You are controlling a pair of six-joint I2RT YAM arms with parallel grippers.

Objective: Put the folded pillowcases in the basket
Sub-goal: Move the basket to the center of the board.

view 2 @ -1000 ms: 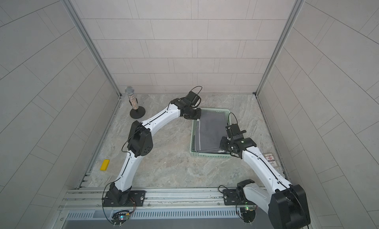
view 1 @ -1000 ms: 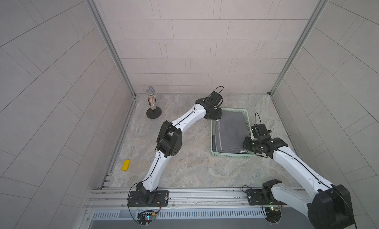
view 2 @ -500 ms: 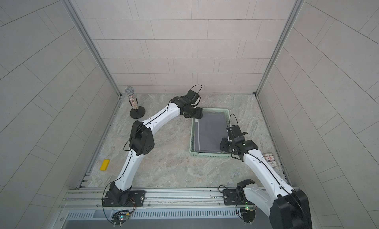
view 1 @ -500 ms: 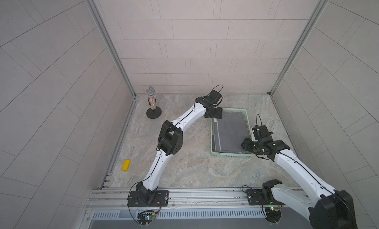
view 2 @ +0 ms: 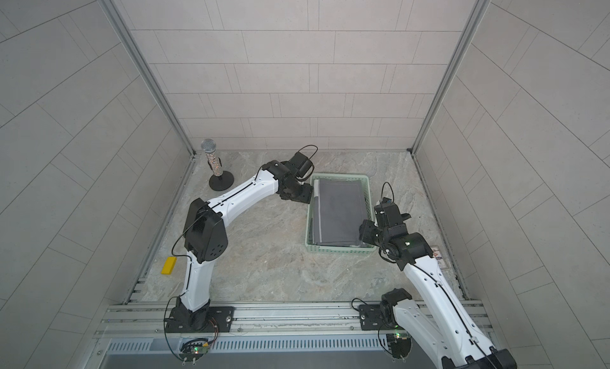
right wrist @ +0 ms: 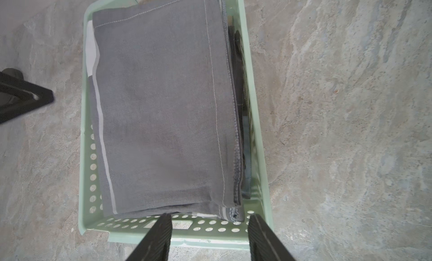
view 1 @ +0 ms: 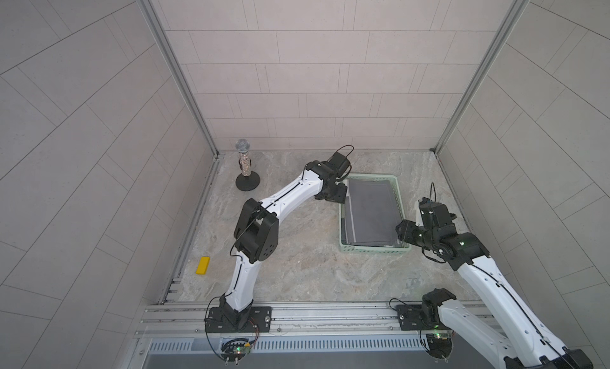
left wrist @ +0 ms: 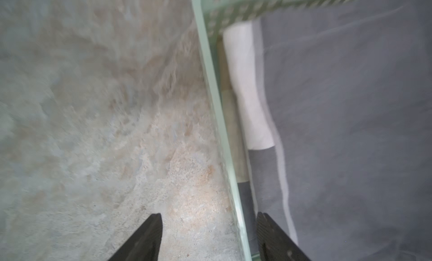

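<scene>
Lying flat inside the basket (view 1: 374, 250), the pillowcase (view 1: 371, 215) runs its long axis near to far, along the basket's long walls, pale stripe (view 1: 352, 215) by the left wall. The left gripper (left wrist: 209, 219) stands spread astride the far-left rim, holding nothing. The right gripper (right wrist: 210, 219), spread and empty, hovers over the near wall's right end. Opposite corners, equally near; I judge placing done, retreat need only clear the rim.

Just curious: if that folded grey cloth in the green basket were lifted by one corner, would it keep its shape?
Probably not: the pillowcase lies in soft layers with loose edges, so it would likely droop and unfold. It looks thin, so probably light. Its matte weave should grip well.
</scene>
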